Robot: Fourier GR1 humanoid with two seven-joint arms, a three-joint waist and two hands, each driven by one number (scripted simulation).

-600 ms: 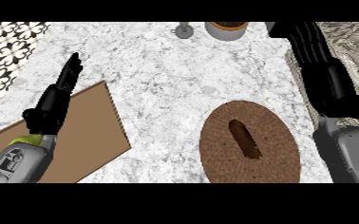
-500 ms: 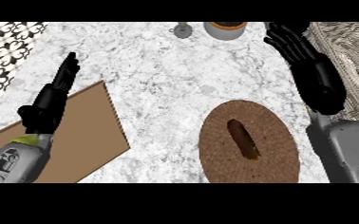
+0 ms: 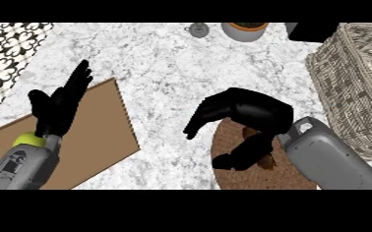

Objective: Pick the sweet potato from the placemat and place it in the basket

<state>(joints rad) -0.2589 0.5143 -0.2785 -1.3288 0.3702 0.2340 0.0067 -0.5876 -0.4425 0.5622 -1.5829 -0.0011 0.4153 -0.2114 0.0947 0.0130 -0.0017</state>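
The sweet potato point(image 3: 266, 162) lies on the round brown placemat point(image 3: 240, 177) at the lower right, mostly hidden; only small brown bits of it show. My right hand point(image 3: 254, 110) hangs right over it, palm down, fingers bent toward the left and thumb reaching down beside the potato, not closed round it. The wicker basket point(image 3: 341, 86) stands at the right edge, beyond the placemat. My left hand point(image 3: 62, 103) rests open at the left, fingers up, above a brown board point(image 3: 87, 137).
At the back edge of the marble counter stand a grey pot point(image 3: 245, 30) and a small grey object point(image 3: 197, 29). A dark box point(image 3: 312, 31) sits behind the basket. Patterned tiling point(image 3: 18, 44) borders the far left.
My right hand has swung from the back right down over the placemat, now covering the sweet potato. The view has shifted, and more of the basket is in sight. The left hand has barely moved.
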